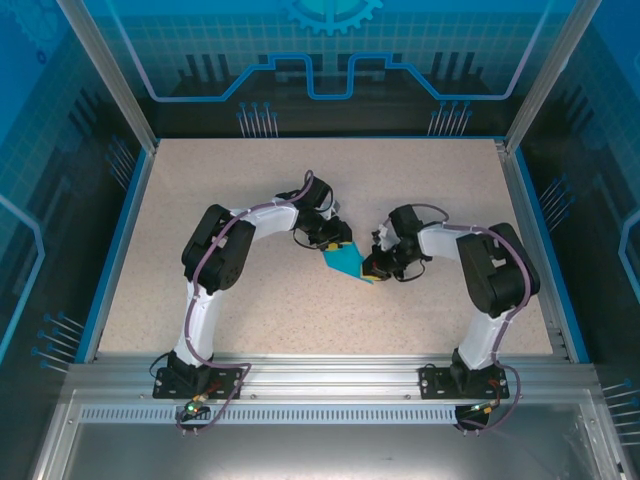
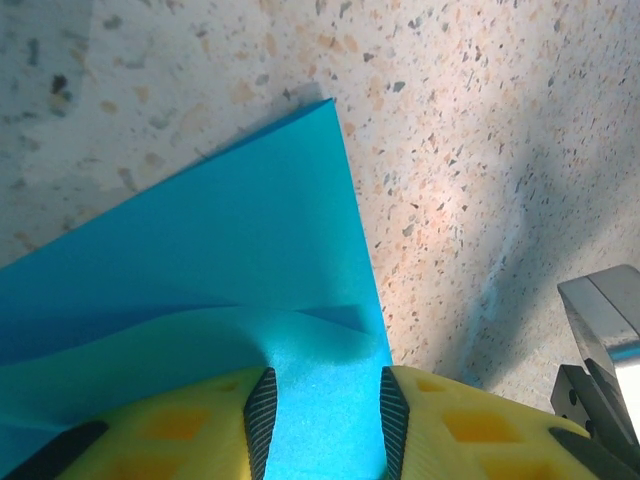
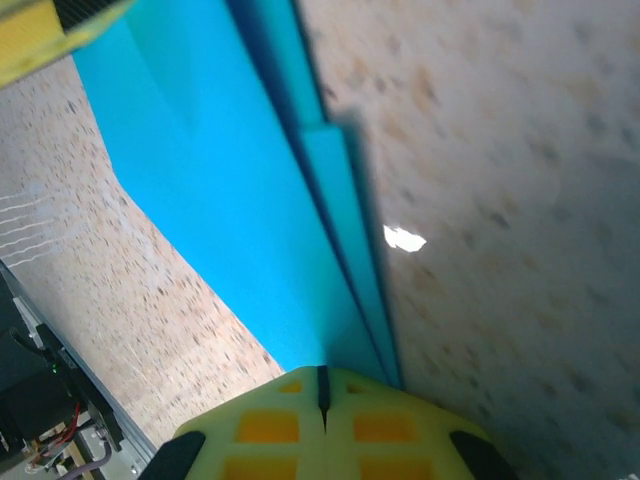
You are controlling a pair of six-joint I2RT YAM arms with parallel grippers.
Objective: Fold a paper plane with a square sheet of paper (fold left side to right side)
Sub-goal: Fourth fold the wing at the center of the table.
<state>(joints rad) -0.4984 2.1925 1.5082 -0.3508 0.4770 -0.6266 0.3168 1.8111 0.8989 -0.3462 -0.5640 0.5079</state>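
Observation:
The square sheet of paper is teal-blue, folded into layers, and lies on the speckled table between both grippers. My left gripper is at its far-left corner. In the left wrist view its yellow fingers stand partly apart on top of the paper, whose upper layer bulges up between the ribbed pads. My right gripper is at the near-right end. Its jaws are shut, tips against the paper next to the long folded edge. A left finger shows at the paper's far corner.
The speckled beige tabletop spreads wide on all sides of the paper. A dark blue border strip and aluminium frame posts ring it. A grey metal part shows at the right edge of the left wrist view.

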